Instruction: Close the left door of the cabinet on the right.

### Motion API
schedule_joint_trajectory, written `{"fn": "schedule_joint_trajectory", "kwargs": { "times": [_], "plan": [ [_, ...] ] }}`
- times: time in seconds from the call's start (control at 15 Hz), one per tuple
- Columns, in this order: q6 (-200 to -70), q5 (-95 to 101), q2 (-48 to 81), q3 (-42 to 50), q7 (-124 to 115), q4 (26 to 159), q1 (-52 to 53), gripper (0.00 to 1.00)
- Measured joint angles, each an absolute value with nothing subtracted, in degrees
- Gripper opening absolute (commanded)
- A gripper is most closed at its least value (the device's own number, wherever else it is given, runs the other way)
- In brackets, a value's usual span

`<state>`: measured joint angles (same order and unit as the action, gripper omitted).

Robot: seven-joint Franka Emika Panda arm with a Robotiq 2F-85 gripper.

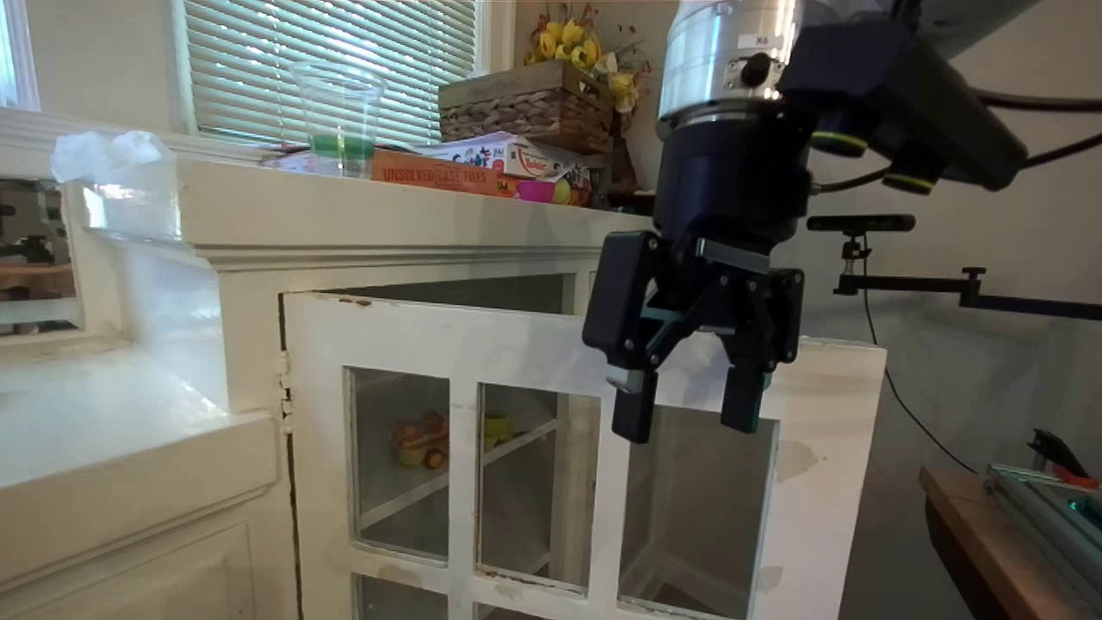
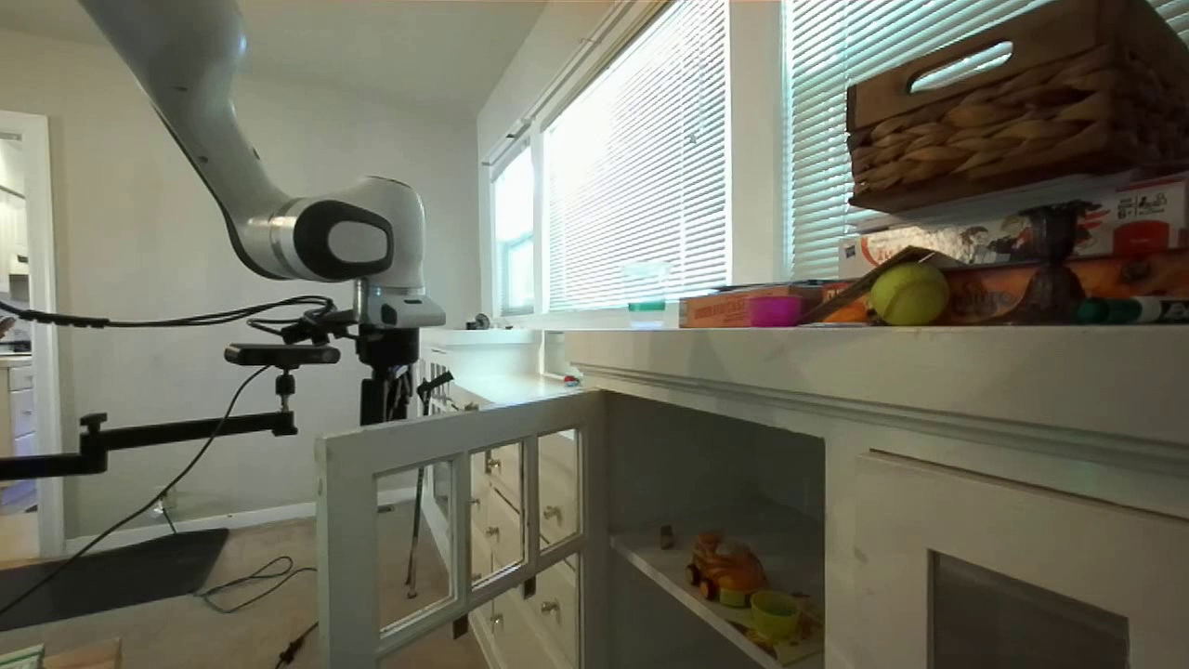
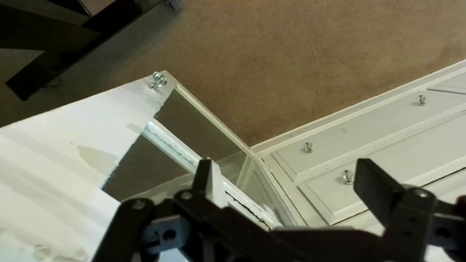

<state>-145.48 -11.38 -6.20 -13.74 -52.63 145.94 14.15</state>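
Tool [image 1: 688, 422] before left door [image 1: 609, 499], toy [image 2: 729, 562] in cabinet [image 2: 841, 483], basket [image 2: 985, 139] on boxes [image 2: 980, 242]

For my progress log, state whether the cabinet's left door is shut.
No: in an exterior view, the glass-paned left door stands swung out from the white cabinet, exposing the shelf inside.

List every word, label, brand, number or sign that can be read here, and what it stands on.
"UNSOLVED CASE FILES": orange box on the cabinet.
"X6": white label on the robot arm.
"Twister", probably: white game box.
"6+", apparently: white box face.
Too blurred or small to read: remaining box print, any print on the green-capped marker, a mark on the jaws' grey link.
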Motion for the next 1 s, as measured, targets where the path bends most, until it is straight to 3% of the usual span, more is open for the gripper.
{"fn": "schedule_joint_trajectory", "kwargs": {
  "times": [1.0],
  "plan": [
    [-150.48, -8.02, -5.31, -11.25, -52.94, 147.09, 8.88, 1.0]
  ]
}}
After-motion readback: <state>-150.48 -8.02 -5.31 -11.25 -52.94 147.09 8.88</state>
